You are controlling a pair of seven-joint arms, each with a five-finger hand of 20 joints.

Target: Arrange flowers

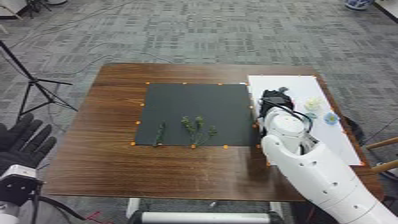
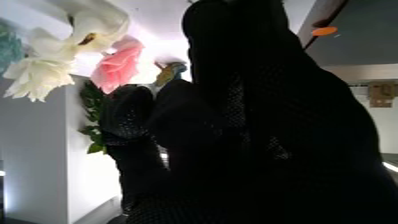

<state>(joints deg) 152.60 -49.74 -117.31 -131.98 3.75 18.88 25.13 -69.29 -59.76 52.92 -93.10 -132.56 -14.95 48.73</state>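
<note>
Right hand (image 2: 293, 125), gloved in black, at the white board (image 1: 298, 84), near a pink rose (image 2: 117, 65) and a white flower (image 2: 40, 75); whether it grips anything cannot be told. Left hand (image 1: 19, 150), fingers spread, beside the table (image 1: 178, 172). Green sprigs (image 1: 199, 122) lie on the dark mat (image 1: 200, 100). Probable fault: a low sideways sweep could snag leaves (image 2: 92, 102), dragging neighbouring blooms and bruising petals.

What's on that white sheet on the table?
A pale yellow flower and a blue flower; a pink flower shows beside the right hand. From above, that hand and arm hide whatever is directly beneath.
</note>
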